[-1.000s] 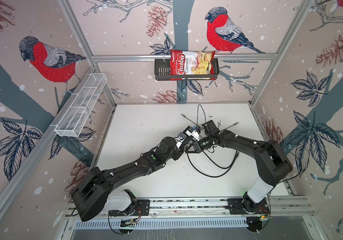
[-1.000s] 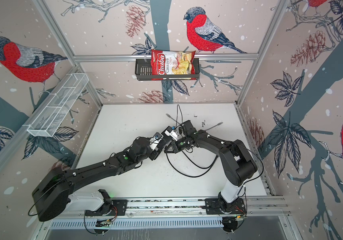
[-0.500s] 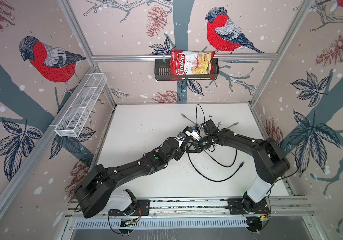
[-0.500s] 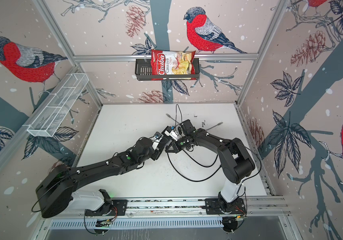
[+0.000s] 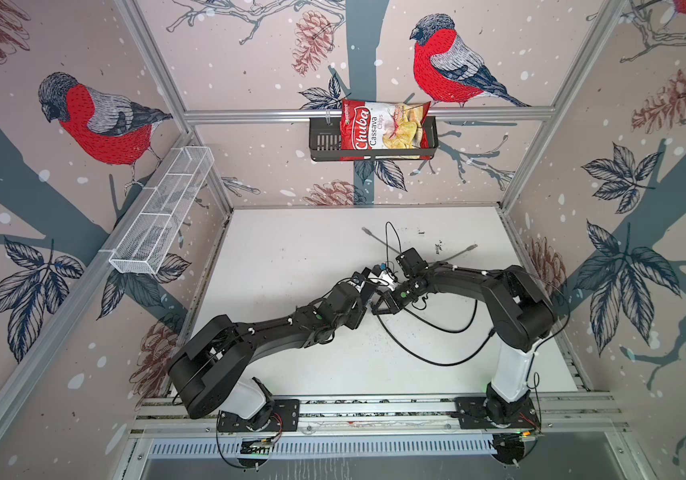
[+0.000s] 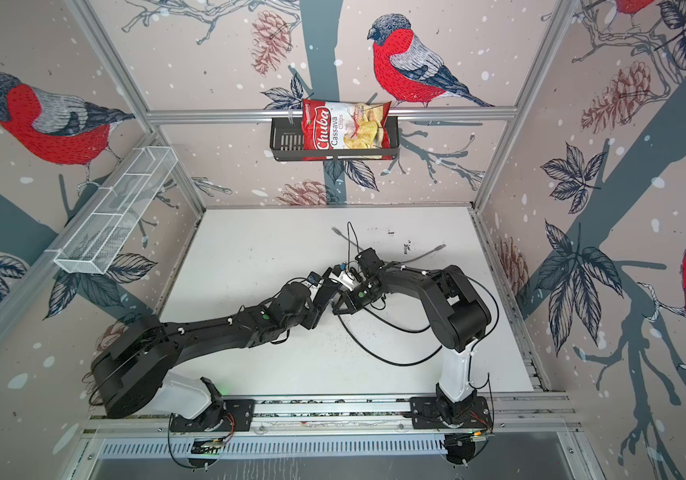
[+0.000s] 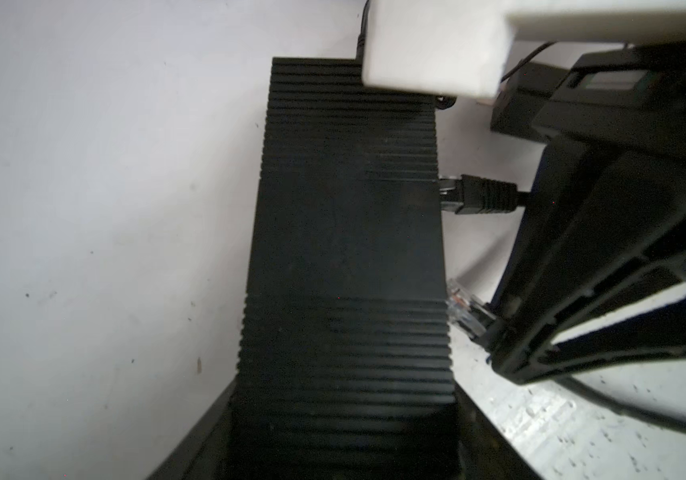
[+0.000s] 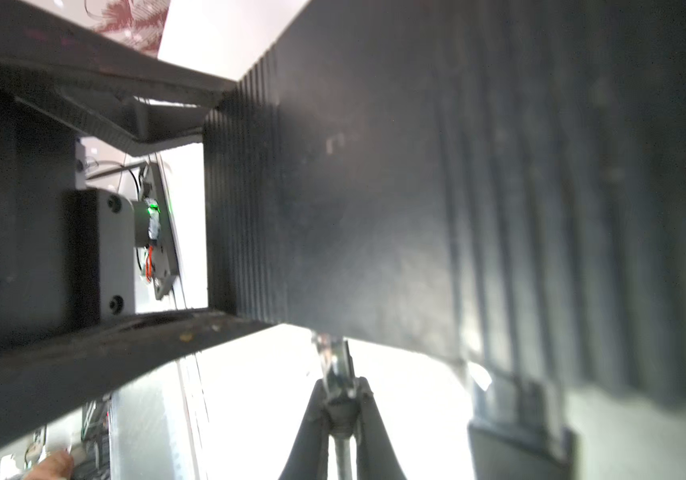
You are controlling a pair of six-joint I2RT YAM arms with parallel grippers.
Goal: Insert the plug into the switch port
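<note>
Since a second ago the right arm's elbow has swung in toward the switch (image 7: 345, 270). The slack loop of black cable (image 5: 437, 365) on the worktop (image 5: 291, 257) has spread further out from the switch. Both wrists have come down toward the table.

The switch is a flat, matte-black box, ribbed in fine lines across both ends and smooth across the middle. The left fingers (image 8: 146, 345) are clamped on one short end of it, one finger against each long edge, holding it steady. In both top views the switch is mostly hidden beneath the two wrists, which meet over it.

The plug (image 7: 464, 313) is a small clear plastic connector with a black sleeve behind it, on a thin black cable. The right fingers (image 8: 312, 428) are pinched tight on that sleeve. The plug's tip is right at one long edge of the switch and seems to touch it. It sits at a slant to that edge rather than square on. A second black plug (image 7: 478, 195) is already seated in the same edge, further from the gripped end than the held plug.

As I read it, the pick-up and the approach are done, but the insertion is not: the whole clear body is exposed outside the switch. The port mouth itself faces away and cannot be seen. What remains is squaring the plug to its port and pushing it home.
</note>
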